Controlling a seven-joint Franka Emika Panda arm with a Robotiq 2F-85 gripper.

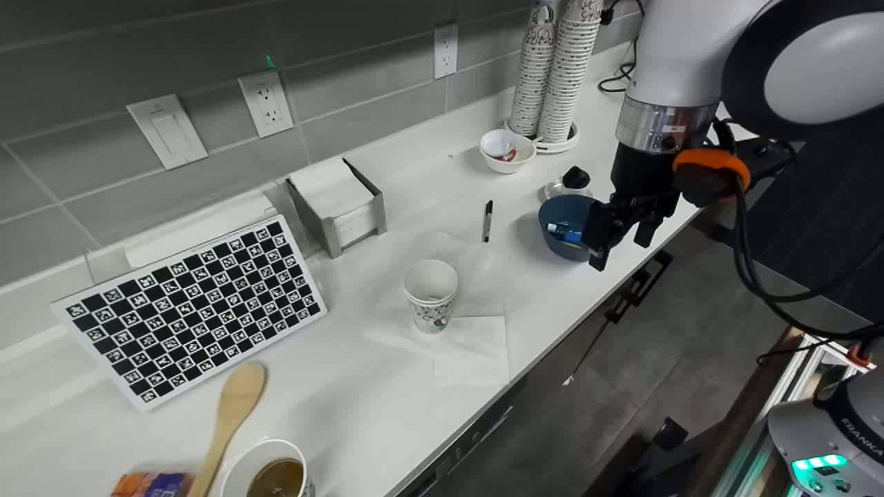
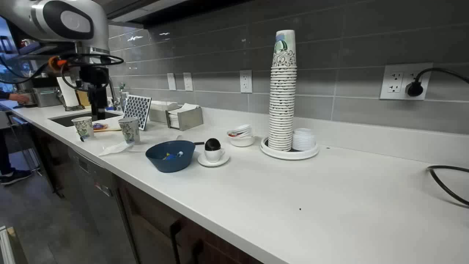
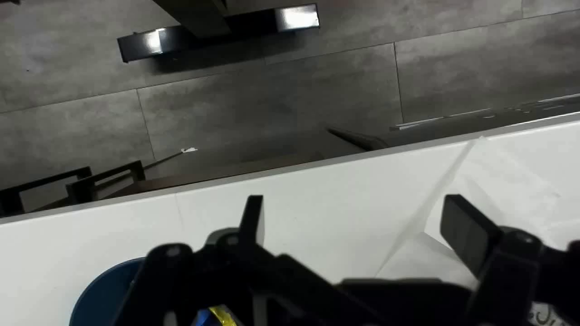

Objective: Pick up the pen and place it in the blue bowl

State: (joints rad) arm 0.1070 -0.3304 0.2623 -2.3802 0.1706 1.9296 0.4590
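Note:
The pen (image 1: 488,221) is a thin dark stick lying on the white counter between the napkin holder and the blue bowl. A dark stick end, likely the pen (image 2: 199,143), shows behind the bowl in an exterior view. The blue bowl (image 1: 558,248) stands near the counter's front edge with blue and yellow wrapped items inside; it also shows in an exterior view (image 2: 170,162) and partly in the wrist view (image 3: 102,294). My gripper (image 1: 621,245) is open and empty, above the counter's front edge beside the bowl. In the wrist view its fingers (image 3: 353,213) are wide apart. The pen is out of the wrist view.
A white patterned cup (image 1: 431,297) stands on a napkin (image 1: 476,355). A small cup with a black ball (image 2: 213,152) sits on a saucer close behind the bowl. A white bowl (image 1: 514,162), cup stacks (image 1: 549,76), napkin holder (image 1: 335,228), checkered board (image 1: 200,310) and wooden spoon (image 1: 235,407) stand around.

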